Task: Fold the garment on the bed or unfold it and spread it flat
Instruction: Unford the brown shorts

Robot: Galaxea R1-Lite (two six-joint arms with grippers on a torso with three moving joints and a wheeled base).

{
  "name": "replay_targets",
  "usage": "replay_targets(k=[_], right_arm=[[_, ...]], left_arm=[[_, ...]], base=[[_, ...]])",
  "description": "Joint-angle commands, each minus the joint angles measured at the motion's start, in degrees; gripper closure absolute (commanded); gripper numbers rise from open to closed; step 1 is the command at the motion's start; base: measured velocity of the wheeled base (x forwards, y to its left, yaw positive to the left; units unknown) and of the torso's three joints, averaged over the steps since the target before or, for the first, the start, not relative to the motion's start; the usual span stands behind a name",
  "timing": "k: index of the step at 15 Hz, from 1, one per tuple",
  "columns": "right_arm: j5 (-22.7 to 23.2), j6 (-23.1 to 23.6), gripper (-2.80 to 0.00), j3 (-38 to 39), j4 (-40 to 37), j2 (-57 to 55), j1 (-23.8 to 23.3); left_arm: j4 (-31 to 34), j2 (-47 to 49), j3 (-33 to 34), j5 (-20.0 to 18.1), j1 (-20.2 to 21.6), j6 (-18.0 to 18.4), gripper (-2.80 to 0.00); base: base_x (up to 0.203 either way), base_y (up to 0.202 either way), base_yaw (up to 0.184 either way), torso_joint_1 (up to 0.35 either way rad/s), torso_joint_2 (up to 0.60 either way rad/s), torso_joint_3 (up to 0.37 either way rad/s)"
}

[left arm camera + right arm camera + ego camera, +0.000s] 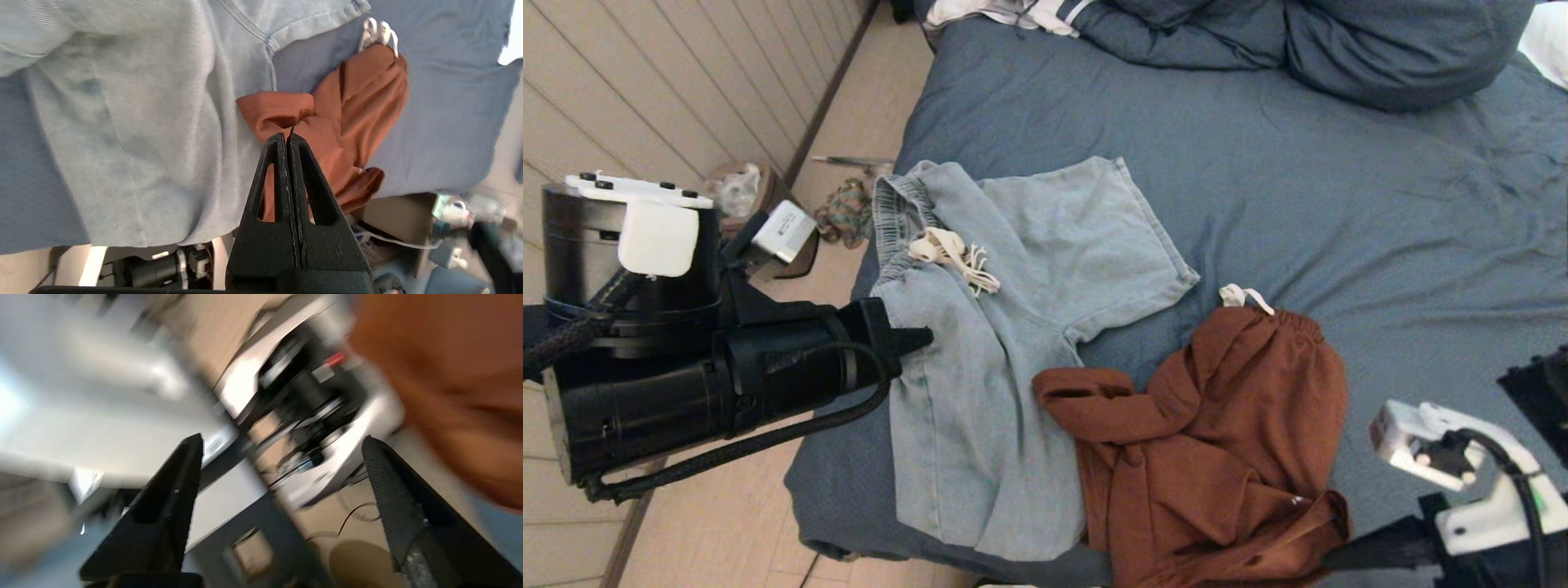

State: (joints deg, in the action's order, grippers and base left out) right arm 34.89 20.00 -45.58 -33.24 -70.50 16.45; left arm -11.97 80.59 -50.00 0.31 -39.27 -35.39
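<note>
— Where are the garments lying?
— Light-blue shorts (1005,327) and rust shorts (1217,441) are lying on the bed (1339,204), overlapping.
— Claws?
— I'm seeing left gripper (287,136) pressed together, empty, over the blue shorts; right gripper (282,445) spread, empty.

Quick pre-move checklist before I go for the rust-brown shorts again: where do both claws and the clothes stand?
1. Right claw empty and open: ok, its fingers stand wide apart with nothing between them.
2. Left claw shut and empty: ok.
3. Left claw clear of the rust-brown shorts: ok, it sits over the light blue shorts.
4. Rust-brown shorts spread flat: not ok, bunched up.
5. Garments apart: not ok, the brown pair overlaps the blue.
6. Both fully on the bed: cannot tell at the near edge.
</note>
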Motion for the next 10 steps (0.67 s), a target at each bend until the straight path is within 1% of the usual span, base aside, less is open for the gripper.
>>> replay_targets(k=[1, 3, 4, 5, 7, 8, 9, 10], right_arm=[[0.29, -0.23, 0.00, -4.78, -0.15, -2.23, -10.68], [0.19, -1.18, 0.00, -9.78, -0.14, -5.63, -19.81], [0.04, -1.52, 0.00, -12.97, -0.14, -8.60, -23.85], [-0.48, -1.69, 0.00, -14.66, -0.10, -10.90, -26.58], [-2.43, -2.12, 0.00, -16.91, 1.24, -15.49, -30.56], [-3.44, -2.32, 0.00, -16.83, 4.87, -16.59, -31.43], [-5.80, -2.93, 0.00, -16.71, 8.00, -18.04, -32.38], [-9.72, -3.99, 0.00, -16.64, 10.43, -19.62, -32.77]], left_arm=[[0.39, 3.02, -2.70, -1.10, -0.09, -0.31, 0.00], [1.65, 6.97, -7.05, -1.42, -0.12, -0.40, 0.00], [3.12, 9.62, -10.56, -1.51, -0.37, -0.32, 0.00], [4.43, 11.72, -13.68, -1.53, -0.85, -0.27, 0.00], [7.50, 17.13, -21.07, -1.54, -2.41, 0.06, 0.00], [8.51, 19.28, -24.00, -1.50, -3.23, 0.27, 0.00], [9.07, 21.10, -26.70, -1.49, -3.81, 0.46, 0.00], [9.67, 22.93, -29.17, -1.52, -4.52, 0.82, 0.00]], base=[[0.000, 0.000, 0.000, 0.000, 0.00, 0.000], [0.000, 0.000, 0.000, 0.000, 0.00, 0.000], [0.000, 0.000, 0.000, 0.000, 0.00, 0.000], [0.000, 0.000, 0.000, 0.000, 0.00, 0.000], [0.000, 0.000, 0.000, 0.000, 0.00, 0.000], [0.000, 0.000, 0.000, 0.000, 0.00, 0.000], [0.000, 0.000, 0.000, 0.000, 0.00, 0.000], [0.000, 0.000, 0.000, 0.000, 0.00, 0.000]])
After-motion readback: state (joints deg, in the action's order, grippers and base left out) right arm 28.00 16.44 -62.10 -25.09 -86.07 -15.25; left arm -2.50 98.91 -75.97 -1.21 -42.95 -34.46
